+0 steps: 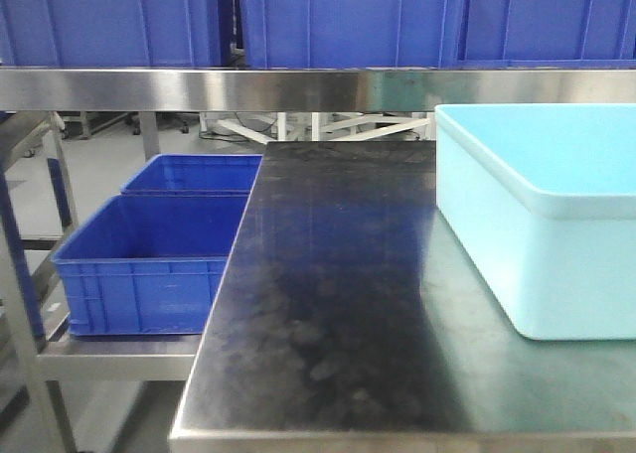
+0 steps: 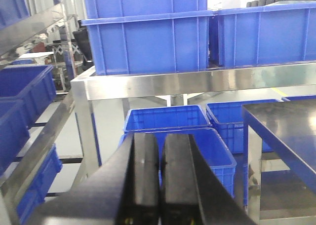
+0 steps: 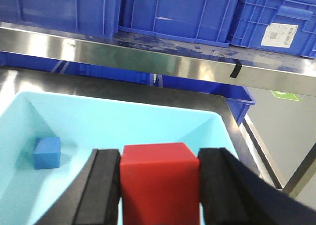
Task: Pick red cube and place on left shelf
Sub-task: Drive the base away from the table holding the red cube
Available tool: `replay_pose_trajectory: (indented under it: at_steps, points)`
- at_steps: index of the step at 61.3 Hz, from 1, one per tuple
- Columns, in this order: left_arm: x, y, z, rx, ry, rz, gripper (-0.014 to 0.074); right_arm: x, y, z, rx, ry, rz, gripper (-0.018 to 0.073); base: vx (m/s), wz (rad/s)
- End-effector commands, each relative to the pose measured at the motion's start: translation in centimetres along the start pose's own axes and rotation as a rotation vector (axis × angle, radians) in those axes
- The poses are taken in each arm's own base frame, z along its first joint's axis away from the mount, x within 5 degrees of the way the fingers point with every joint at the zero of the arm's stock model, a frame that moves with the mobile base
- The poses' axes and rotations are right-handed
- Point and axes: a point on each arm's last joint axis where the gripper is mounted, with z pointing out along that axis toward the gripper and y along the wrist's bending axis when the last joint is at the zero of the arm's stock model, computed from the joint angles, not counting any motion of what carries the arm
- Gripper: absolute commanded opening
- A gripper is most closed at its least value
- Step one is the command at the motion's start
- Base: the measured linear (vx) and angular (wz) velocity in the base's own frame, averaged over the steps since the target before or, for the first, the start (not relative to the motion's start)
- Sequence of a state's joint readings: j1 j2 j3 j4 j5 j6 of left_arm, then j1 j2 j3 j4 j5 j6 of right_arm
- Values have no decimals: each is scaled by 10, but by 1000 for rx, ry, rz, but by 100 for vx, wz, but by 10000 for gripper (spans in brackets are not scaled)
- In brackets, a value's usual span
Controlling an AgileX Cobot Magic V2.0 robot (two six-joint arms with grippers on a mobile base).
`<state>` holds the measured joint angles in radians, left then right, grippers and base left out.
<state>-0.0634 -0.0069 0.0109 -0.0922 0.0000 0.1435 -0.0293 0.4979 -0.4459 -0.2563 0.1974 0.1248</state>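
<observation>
The red cube is clamped between the black fingers of my right gripper, which is shut on it and holds it above the inside of the light blue bin. My left gripper is shut with nothing in it, its pads nearly touching. It points toward blue crates on the low left shelf. Neither gripper nor the red cube shows in the front view.
A small blue cube lies on the bin's floor at left. The light blue bin stands on the dark steel table at right. Two blue crates fill the left shelf. A steel rail carrying more blue crates runs overhead.
</observation>
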Motion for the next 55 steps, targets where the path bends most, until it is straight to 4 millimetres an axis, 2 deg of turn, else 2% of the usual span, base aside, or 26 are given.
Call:
replay_pose_trajectory:
  at_steps: [1,55]
  points:
    - [1,1,1,-8,-53,-4,106,-16,-1,-2,4,-106,-16,52,-13,13]
    - [1,1,1,-8,-53,-4,106,-16,-1,-2,4,-106,-16,52,-17,14]
